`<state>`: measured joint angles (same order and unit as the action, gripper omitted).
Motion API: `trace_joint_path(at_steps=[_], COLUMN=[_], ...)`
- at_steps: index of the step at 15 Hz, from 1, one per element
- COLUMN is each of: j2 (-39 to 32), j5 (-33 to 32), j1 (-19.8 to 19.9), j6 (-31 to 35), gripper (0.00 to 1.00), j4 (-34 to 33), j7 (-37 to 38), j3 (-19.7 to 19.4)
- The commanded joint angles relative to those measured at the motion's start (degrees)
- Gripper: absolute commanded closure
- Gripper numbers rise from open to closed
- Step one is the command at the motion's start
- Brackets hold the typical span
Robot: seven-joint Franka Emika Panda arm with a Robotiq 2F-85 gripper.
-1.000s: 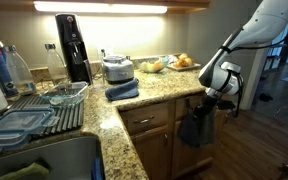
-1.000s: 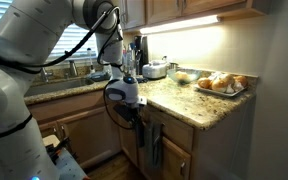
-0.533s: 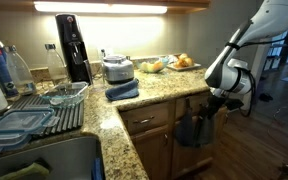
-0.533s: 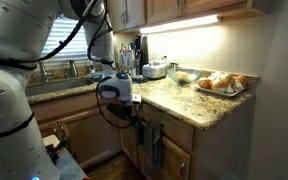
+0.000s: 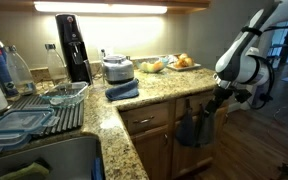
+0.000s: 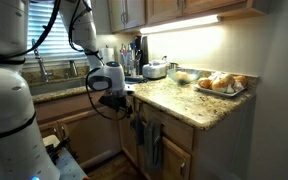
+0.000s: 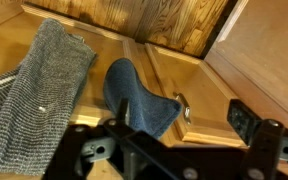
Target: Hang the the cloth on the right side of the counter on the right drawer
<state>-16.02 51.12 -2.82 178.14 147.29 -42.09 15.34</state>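
Note:
The slate-blue cloth [image 5: 194, 127] hangs at the front of the right drawer [image 7: 199, 85], under the granite counter [image 5: 169, 86]. It also shows in the wrist view [image 7: 139, 103], next to the cabinet door's small silver handle [image 7: 182, 108], and in an exterior view [image 6: 155, 142]. My gripper [image 5: 224, 100] is open and empty. It sits a short way out from the drawer front, apart from the cloth. Its fingers frame the handle in the wrist view [image 7: 181, 115]. It also shows in an exterior view [image 6: 127, 100].
A grey knit towel [image 7: 39, 95] hangs beside the cloth. A darker navy folded cloth [image 5: 122, 90] lies on the counter near a metal pot [image 5: 117, 68]. A dish rack [image 5: 29, 112], a tall black appliance [image 5: 72, 45] and a tray of bread [image 6: 222, 84] stand on the counter.
My gripper has drawn back from the drawer front, away from the cloth. The cloth stays hanging on the drawer.

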Motion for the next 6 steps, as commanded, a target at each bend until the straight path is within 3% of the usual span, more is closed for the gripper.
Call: trace_joint_path(at_steps=[1, 2, 6], j2=[8.9, 2.85, 5.99], j5=[-3.37, -1.49, -1.99], j1=[-3.42, -1.51, -2.33], j6=[-2.76, -0.63, -1.13], gripper=[0.0, 0.0, 0.0], j4=[5.59, 1.53, 3.3], j7=[3.5, 0.81, 1.27], j3=[-2.68, -1.01, -1.37])
